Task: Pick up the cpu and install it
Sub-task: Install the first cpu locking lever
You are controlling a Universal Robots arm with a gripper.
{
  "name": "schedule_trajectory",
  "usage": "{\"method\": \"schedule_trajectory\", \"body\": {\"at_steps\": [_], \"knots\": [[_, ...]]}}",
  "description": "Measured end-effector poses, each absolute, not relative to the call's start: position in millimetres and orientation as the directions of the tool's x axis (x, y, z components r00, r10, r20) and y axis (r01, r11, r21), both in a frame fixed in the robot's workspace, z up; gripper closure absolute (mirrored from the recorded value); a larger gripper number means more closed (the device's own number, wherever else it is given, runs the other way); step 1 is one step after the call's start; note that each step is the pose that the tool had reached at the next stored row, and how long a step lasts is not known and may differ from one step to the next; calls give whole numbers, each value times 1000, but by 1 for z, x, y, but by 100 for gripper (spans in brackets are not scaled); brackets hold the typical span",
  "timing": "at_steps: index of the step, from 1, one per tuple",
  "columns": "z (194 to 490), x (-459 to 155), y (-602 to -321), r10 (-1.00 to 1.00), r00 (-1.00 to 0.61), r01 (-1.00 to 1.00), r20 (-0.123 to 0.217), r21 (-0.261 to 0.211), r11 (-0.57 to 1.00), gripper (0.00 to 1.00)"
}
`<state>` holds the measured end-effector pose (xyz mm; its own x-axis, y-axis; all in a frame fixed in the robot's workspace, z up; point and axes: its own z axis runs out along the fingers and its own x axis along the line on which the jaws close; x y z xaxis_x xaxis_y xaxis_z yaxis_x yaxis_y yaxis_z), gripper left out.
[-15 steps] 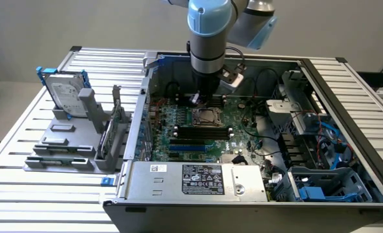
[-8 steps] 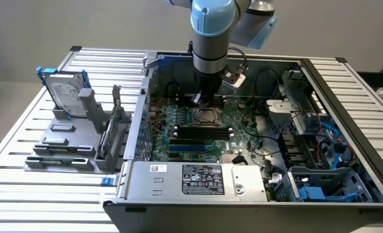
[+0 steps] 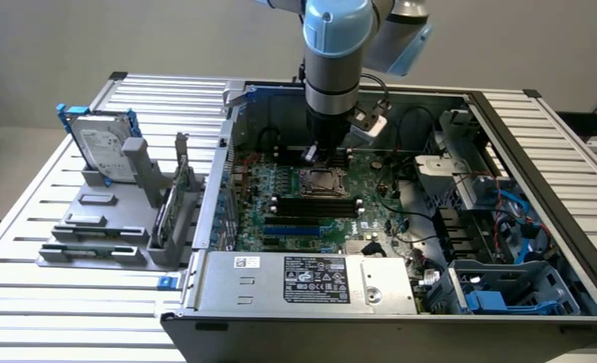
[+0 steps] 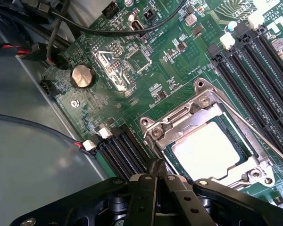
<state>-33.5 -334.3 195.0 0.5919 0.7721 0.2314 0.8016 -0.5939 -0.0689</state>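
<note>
The cpu (image 4: 205,148) lies flat inside the motherboard's metal-framed socket (image 4: 179,123), seemingly seated. The gripper (image 4: 156,175) hovers just beside the socket, fingers pressed together, holding nothing. The open computer case (image 3: 540,151) contains the green motherboard (image 3: 278,185).

cpu (image 4: 208,149): small flat square chip with a dull silver top
pose: lies flat, level
place: inside the metal-framed socket (image 4: 205,141) on the green board, just below and beside the tool's tips
</note>
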Motion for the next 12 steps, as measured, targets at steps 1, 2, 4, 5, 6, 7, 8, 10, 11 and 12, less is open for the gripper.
{"method": "schedule_trajectory", "body": {"at_steps": [1, 2, 4, 5, 6, 7, 8, 10, 11, 12], "knots": [[195, -33, -334, 772, 592, 802, 231, -70, -594, 89], [195, -32, -334, 772, 592, 801, 230, -70, -594, 89], [195, -31, -334, 772, 593, 801, 229, -72, -594, 89], [195, -31, -334, 772, 593, 801, 228, -73, -594, 89], [195, -30, -334, 772, 594, 801, 227, -75, -594, 89], [195, -30, -335, 772, 594, 801, 225, -77, -594, 89], [195, -29, -335, 772, 595, 801, 223, -80, -594, 89], [195, -28, -335, 772, 596, 800, 220, -84, -594, 89], [195, -28, -335, 772, 597, 800, 219, -85, -594, 89], [195, -28, -335, 772, 597, 800, 218, -87, -594, 89]]}}
